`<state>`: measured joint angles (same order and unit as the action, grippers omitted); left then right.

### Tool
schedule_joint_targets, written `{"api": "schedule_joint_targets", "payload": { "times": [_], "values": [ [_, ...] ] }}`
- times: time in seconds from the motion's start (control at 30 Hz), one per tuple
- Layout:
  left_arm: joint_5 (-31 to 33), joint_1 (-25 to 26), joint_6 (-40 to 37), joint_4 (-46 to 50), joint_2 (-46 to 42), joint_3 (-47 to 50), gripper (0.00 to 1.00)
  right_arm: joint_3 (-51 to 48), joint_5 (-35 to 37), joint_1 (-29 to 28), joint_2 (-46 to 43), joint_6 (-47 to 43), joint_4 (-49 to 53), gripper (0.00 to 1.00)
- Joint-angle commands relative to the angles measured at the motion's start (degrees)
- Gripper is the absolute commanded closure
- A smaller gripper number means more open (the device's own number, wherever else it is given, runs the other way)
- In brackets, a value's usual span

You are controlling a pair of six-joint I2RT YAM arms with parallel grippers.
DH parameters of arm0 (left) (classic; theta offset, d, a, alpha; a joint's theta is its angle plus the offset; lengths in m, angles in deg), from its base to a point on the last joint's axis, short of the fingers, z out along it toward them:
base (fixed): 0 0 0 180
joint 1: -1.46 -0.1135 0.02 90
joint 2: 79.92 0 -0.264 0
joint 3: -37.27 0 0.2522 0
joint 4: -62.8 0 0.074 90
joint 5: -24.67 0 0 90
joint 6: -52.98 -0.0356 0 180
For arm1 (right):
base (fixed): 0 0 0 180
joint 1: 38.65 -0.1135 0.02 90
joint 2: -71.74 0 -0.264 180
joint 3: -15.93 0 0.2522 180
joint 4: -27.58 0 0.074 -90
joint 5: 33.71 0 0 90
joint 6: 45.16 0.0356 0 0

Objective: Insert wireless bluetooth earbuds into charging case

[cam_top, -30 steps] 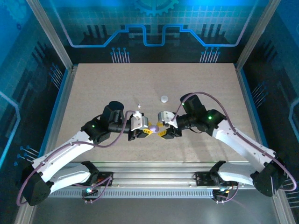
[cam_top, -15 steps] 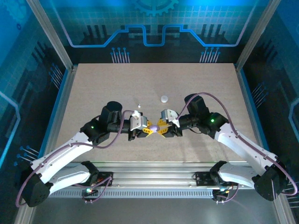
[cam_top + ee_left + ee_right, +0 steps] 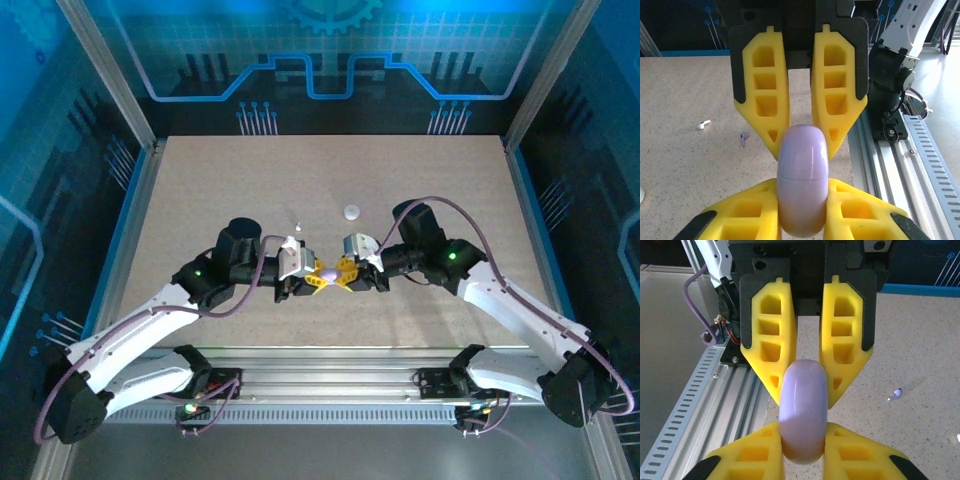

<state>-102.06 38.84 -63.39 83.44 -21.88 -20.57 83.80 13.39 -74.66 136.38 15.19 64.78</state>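
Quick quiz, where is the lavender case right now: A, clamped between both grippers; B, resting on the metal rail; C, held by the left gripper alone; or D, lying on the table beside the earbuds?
A: the lavender case has the left gripper pinching one end and the right gripper pinching the other.

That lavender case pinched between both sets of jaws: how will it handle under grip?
The lavender case looks glossy and rounded, so it may slip from the jaws. It seems rigid: no denting where the left gripper and right gripper pinch it. Its seam suggests a lid that could pull open.
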Motion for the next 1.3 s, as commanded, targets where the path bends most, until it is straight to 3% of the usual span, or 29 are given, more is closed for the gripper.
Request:
{"api": "schedule_joint_targets", "payload": {
  "times": [0.0,0.2,0.43,1.27],
  "values": [
    [-1.14,0.04,1.14,-3.18,-0.15,0.41,0.78,2.82,0.5,-1.55,0.17,-2.35,2.22,0.83],
    [-1.3,0.05,0.07,-1.63,0.82,-0.39,0.66,4.76,3.87,-2.04,-0.37,-5.09,6.66,0.84],
    [-0.97,0.11,-1.39,-0.38,1.24,-0.56,0.61,7.19,6.73,-2.57,0.13,-7.35,10.26,0.85],
    [-0.27,0.25,-2.81,1.3,0.76,-0.29,0.56,11.62,8.49,-3.98,3.99,-10.62,13.25,0.87]
  ]
}}
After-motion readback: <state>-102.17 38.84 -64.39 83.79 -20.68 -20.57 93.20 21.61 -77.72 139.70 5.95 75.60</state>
